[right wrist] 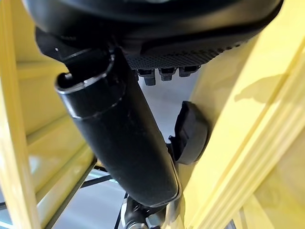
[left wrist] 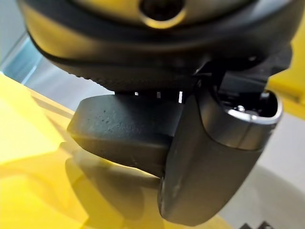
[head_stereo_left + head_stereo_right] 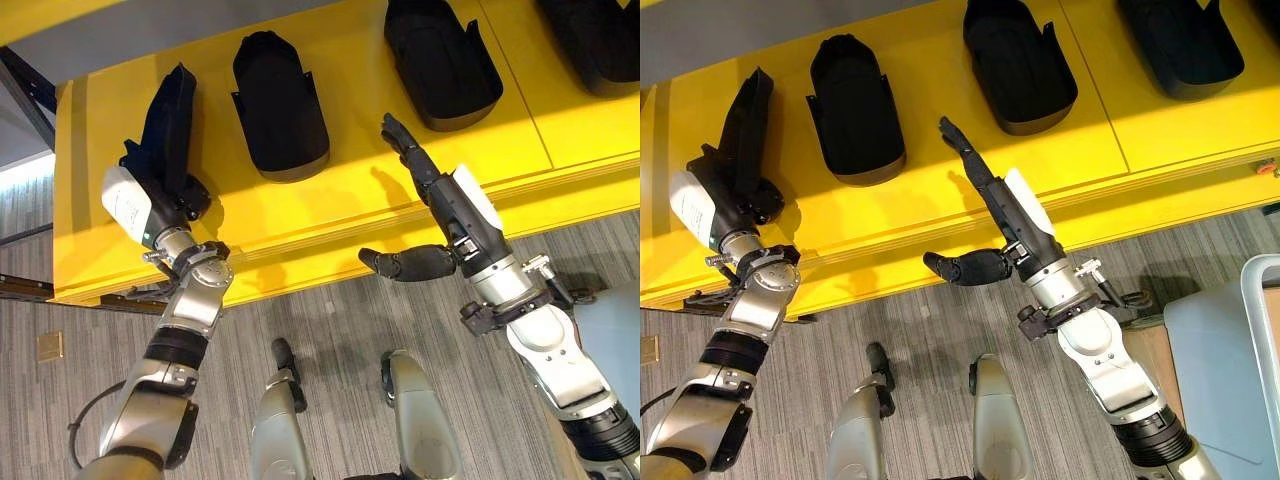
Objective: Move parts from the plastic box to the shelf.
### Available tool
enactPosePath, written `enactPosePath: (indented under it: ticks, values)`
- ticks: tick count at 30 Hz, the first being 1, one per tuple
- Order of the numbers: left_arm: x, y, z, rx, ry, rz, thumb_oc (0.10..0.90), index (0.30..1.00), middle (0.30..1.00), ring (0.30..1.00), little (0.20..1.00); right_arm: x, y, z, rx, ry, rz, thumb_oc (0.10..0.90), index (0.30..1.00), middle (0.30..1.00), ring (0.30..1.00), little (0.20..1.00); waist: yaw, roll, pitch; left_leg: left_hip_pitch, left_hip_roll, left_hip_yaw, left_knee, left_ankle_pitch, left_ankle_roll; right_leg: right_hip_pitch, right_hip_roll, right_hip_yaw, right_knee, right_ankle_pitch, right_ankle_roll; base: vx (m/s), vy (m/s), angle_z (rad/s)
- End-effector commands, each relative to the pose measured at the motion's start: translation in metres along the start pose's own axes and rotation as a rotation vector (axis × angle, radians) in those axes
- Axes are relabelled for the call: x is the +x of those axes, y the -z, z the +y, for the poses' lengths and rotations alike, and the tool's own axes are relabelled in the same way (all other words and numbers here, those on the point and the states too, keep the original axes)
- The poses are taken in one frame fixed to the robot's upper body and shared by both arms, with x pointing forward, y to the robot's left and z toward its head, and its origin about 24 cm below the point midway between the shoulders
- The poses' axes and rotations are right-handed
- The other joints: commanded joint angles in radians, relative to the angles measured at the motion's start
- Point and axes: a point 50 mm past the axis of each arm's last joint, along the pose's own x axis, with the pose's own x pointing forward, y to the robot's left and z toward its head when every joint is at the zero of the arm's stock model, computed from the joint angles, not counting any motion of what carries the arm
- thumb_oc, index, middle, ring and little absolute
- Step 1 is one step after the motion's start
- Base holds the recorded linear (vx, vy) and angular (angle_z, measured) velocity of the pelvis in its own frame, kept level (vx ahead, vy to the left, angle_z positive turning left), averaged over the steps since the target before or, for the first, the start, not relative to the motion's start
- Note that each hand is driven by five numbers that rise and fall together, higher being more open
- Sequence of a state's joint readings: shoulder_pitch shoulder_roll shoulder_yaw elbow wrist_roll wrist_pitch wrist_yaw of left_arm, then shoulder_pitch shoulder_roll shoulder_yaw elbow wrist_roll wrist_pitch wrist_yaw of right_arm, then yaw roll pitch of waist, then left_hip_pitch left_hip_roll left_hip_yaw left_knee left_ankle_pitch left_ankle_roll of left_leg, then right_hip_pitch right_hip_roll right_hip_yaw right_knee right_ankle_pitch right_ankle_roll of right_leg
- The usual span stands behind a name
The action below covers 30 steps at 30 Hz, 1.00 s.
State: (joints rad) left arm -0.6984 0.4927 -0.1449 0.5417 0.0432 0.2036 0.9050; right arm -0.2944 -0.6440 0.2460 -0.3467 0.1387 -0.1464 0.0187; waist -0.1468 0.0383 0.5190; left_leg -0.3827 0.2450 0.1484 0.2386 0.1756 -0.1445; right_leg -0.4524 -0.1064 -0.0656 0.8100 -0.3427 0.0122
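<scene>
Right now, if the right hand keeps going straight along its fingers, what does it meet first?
Probably bare yellow shelf, since the right hand aims between two black parts. Depth is unclear.

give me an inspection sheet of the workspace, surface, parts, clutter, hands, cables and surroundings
Surface: yellow shelf, sunlit band across it.
Job's things: three black parts lie on the shelf; a fourth black part stands on edge in the left hand. Plastic box, pale blue, at the robot's right.
Clutter: nothing seen.
Hands: left hand curled round the fourth part; right hand open over the shelf edge, holding nothing.
Cables: black cable looped beside the left arm.
Surroundings: grey striped carpet; floor plate at left.
</scene>
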Motion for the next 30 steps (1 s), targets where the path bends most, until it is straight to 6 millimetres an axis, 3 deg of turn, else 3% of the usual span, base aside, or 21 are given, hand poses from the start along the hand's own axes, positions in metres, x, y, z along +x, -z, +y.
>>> enactPosePath:
  ticks: [1, 13, 22, 30]
  values:
    - [0.041, -0.041, 0.033, -0.035, -0.177, -0.145, 0.4, 0.3, 0.3, 0.3, 0.3, 0.019, -0.048, -0.006, 0.007, 0.013, -0.287, 0.9, 1.0, 1.0, 1.0, 1.0, -0.031, -0.045, -0.061, 0.003, -0.001, 0.028, 0.069, -0.109, 0.009, 0.027, -0.005, -0.024, -0.037, 0.018, 0.02, 0.0, 0.0, 0.0]
    - [0.066, -0.022, 0.041, -0.023, -0.195, 0.025, 0.4, 0.3, 0.3, 0.3, 0.3, 0.023, -0.052, -0.001, 0.008, -0.047, -0.295, 0.9, 1.0, 1.0, 1.0, 1.0, -0.057, -0.055, -0.055, -0.001, -0.005, 0.042, 0.092, -0.128, 0.015, 0.016, -0.018, -0.013, -0.014, 0.001, 0.02, 0.01, 0.018, -0.03]
    - [0.074, -0.01, 0.048, -0.063, -0.213, 0.15, 0.4, 0.3, 0.3, 0.3, 0.3, 0.025, -0.053, 0.001, 0.002, -0.046, -0.296, 0.9, 1.0, 1.0, 1.0, 1.0, -0.061, -0.063, -0.052, -0.011, -0.008, 0.039, 0.104, -0.133, 0.019, 0.011, -0.013, -0.019, -0.01, -0.003, 0.016, 0.0, -0.008, 0.0]
    - [0.074, 0.014, 0.052, -0.094, -0.223, 0.277, 0.4, 0.3, 0.3, 0.3, 0.3, 0.028, -0.057, 0.002, 0.001, -0.048, -0.303, 0.9, 1.0, 1.0, 1.0, 1.0, -0.062, -0.07, -0.047, -0.006, -0.008, 0.041, 0.101, -0.134, 0.02, 0.016, -0.01, -0.021, -0.016, -0.002, 0.014, 0.0, -0.004, 0.0]
